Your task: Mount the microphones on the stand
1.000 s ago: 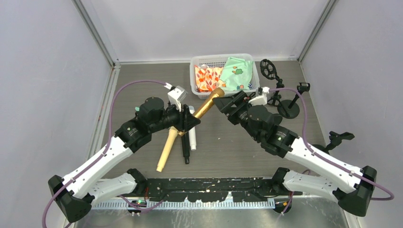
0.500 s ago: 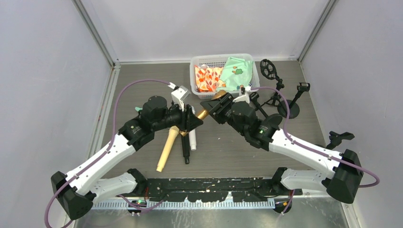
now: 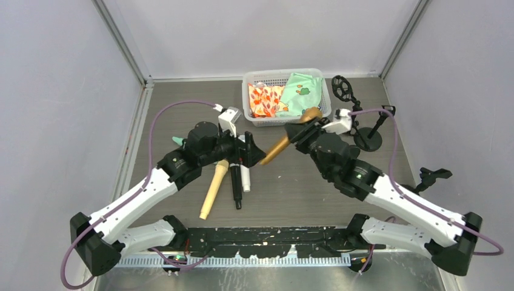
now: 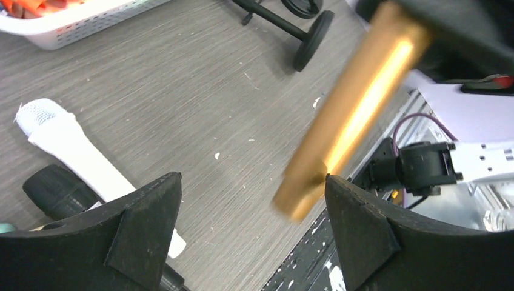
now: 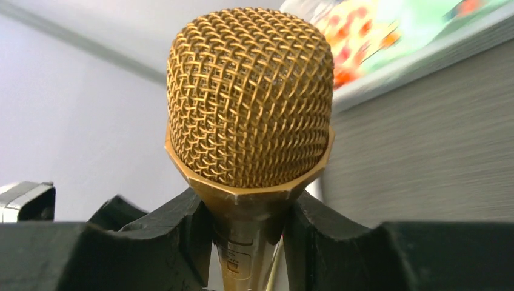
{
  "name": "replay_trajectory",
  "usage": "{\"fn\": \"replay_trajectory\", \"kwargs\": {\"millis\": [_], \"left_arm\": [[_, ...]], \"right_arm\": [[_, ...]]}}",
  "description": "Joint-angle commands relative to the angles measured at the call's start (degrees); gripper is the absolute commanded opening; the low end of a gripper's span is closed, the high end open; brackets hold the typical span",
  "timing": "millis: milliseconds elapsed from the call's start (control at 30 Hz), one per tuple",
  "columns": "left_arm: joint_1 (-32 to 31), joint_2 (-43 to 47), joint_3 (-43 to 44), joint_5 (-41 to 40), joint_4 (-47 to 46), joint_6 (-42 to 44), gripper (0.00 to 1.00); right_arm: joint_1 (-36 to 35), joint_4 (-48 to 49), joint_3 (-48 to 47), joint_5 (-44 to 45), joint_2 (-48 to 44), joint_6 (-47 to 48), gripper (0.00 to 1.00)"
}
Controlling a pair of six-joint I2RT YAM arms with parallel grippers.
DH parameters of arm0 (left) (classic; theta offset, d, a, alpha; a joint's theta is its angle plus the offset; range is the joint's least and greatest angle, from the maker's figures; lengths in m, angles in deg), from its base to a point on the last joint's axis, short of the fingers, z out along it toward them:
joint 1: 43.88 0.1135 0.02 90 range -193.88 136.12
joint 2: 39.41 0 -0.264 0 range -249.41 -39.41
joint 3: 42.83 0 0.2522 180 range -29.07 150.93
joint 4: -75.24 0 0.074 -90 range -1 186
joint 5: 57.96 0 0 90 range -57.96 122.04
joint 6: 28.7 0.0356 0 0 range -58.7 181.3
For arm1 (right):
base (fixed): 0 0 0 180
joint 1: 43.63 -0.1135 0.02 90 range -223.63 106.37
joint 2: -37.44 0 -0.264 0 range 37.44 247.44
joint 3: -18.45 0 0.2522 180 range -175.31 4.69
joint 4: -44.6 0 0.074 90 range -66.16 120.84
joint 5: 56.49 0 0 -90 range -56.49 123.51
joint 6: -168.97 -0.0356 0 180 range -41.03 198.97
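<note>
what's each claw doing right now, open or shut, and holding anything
left claw: open, holding nothing
right claw: shut on the gold mic, just below its head

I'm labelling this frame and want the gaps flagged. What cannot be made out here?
- Left wrist view: the brown-gold microphone is motion-blurred, and its head is hidden by the right gripper.
- Right wrist view: that gripper hides its handle.
- Left wrist view: the left gripper hides most of the black microphone.
- Top view: the stand has clips too small to judge.
</note>
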Motion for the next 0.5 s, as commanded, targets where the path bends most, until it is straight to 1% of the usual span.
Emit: {"fn": "replay_trajectory", "kwargs": {"millis": [0,100,200,300,467], "left_arm": [[-1.6,-1.4,0.3,-6.8,-6.5,-8.4,0.9],[-6.3,-3.4,-0.4,-14.5,-10.1,-11.2,0.91],[-11.0,-7.4,0.7,-21.3,-13.7,-14.2,0.91],[-13.9,-13.8,3.7,-23.8,-17.3,-17.4,0.91],[-18.1,-27.2,12.0,-27.4,-19.8,-20.4,0.91]], "right_arm": [[-0.1,-12.9,-4.7,21.1,-7.0,12.1,0.01],[0.0,-21.5,-6.6,28.0,-10.5,14.6,0.01],[0.0,-28.0,-8.5,32.6,-14.2,15.9,0.01],[0.0,-30.0,-9.8,34.1,-18.7,19.0,0.01],[0.0,-30.4,-13.1,32.8,-26.0,25.1,0.01]]}}
